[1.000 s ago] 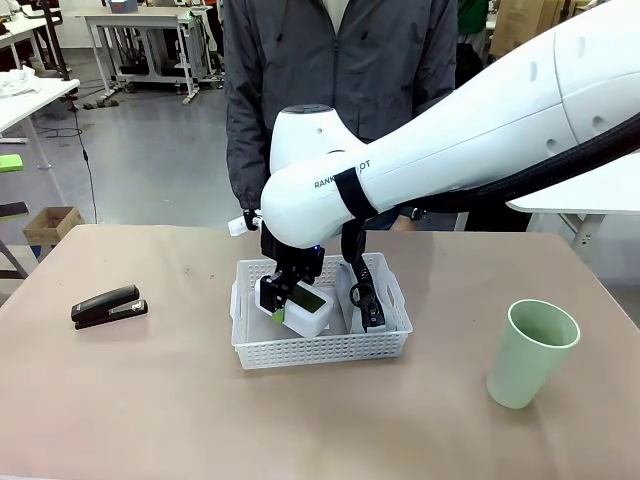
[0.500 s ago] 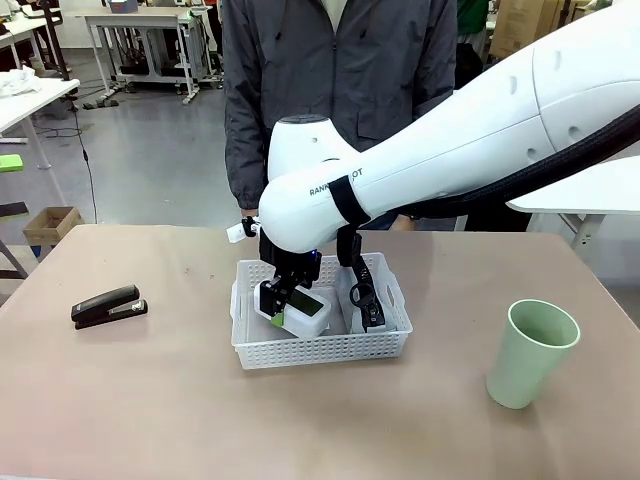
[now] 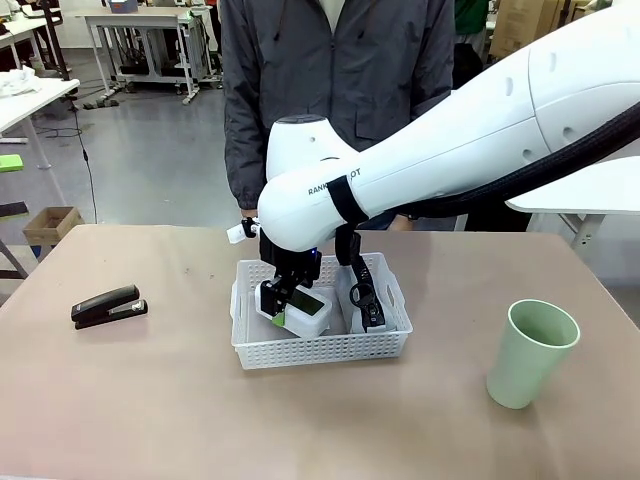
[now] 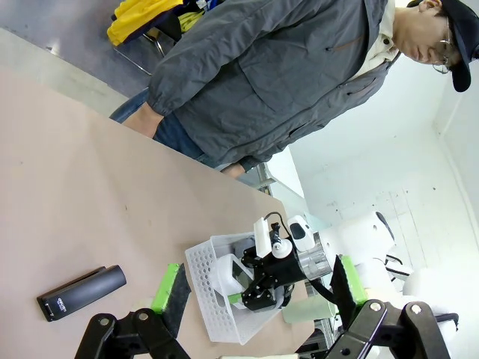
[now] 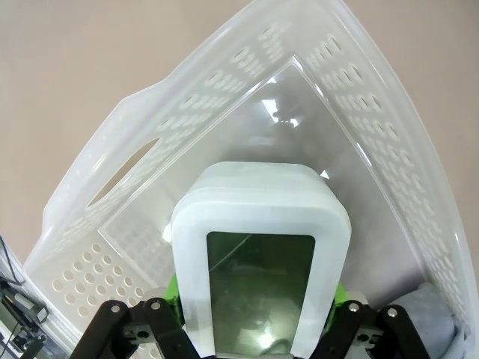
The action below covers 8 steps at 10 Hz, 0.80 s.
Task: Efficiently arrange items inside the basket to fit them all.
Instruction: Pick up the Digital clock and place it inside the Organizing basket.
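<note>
The right gripper [image 3: 283, 305] is clamped on the white box [image 5: 260, 224], whose long axis runs straight out from its fingers into the basket [image 3: 320, 350] beneath (grey pouch [image 5: 438, 318] alongside), while the left gripper [image 4: 257, 292] gapes idle.

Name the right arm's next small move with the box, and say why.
Probably lower it flat and release: the right tool clamps the white box, tilted, in the left half of the basket, while the grey pouch lies at the right side.

Right arm [image 3: 450, 130] — partial lettering, perhaps "RANK"
</note>
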Each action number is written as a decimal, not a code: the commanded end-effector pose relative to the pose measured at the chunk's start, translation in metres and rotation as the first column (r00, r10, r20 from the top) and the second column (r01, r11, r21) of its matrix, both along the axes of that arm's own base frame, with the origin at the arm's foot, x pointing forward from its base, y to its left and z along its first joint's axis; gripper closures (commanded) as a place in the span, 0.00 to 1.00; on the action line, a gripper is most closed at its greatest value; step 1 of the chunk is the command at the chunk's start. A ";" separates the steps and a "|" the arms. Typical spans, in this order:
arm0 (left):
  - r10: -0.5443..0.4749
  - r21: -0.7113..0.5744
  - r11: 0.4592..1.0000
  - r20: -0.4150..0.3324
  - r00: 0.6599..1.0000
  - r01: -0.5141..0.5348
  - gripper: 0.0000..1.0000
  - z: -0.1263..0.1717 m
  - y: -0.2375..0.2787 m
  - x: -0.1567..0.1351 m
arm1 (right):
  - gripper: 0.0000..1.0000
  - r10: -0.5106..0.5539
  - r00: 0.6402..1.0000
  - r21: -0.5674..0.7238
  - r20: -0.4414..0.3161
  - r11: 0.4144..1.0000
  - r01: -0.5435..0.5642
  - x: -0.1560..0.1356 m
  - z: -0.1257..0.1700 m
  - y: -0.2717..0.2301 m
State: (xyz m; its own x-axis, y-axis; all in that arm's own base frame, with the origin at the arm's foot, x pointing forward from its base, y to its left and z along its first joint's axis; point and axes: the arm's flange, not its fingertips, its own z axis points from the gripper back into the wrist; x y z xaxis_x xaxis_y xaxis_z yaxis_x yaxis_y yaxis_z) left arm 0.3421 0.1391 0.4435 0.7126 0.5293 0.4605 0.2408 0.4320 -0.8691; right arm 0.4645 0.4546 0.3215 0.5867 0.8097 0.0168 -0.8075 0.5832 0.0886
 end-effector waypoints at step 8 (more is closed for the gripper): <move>-0.005 -0.002 1.000 0.011 1.000 0.005 0.00 0.000 -0.001 -0.001 | 0.00 -0.086 0.996 -0.004 -0.010 0.996 0.086 0.006 0.051 -0.022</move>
